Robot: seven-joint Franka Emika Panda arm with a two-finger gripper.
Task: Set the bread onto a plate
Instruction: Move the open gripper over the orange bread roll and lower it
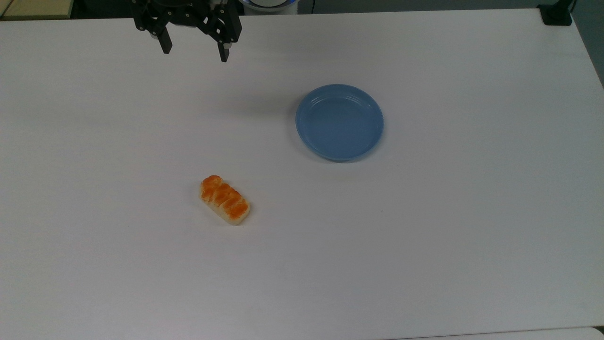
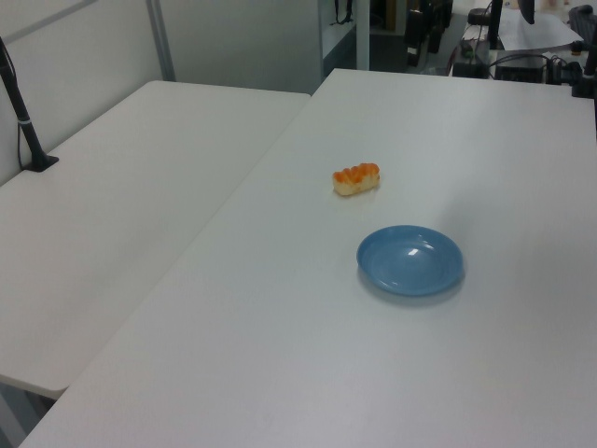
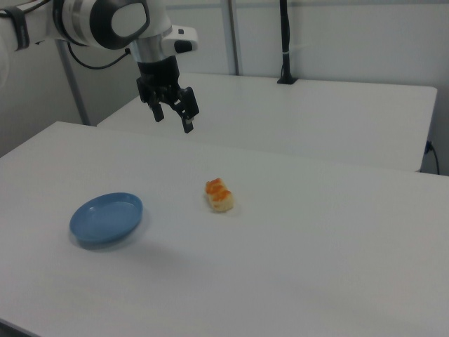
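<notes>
We see the jaws spread wide with nothing between them; the gripper (image 1: 194, 53) (image 3: 172, 121) hangs above the white table (image 1: 424, 236), near the top view's upper edge. Nearest the bottom of the top view lies the toy bread loaf (image 1: 224, 206) (image 2: 356, 178) (image 3: 219, 195), flat on the table, orange top up, set on a diagonal. Farther up and toward the top view's right sits the round blue plate (image 1: 373, 125) (image 2: 409, 260) (image 3: 106, 219), holding nothing and well apart from the loaf. In the right view, the gripper hangs high above the tabletop, farther back than both.
</notes>
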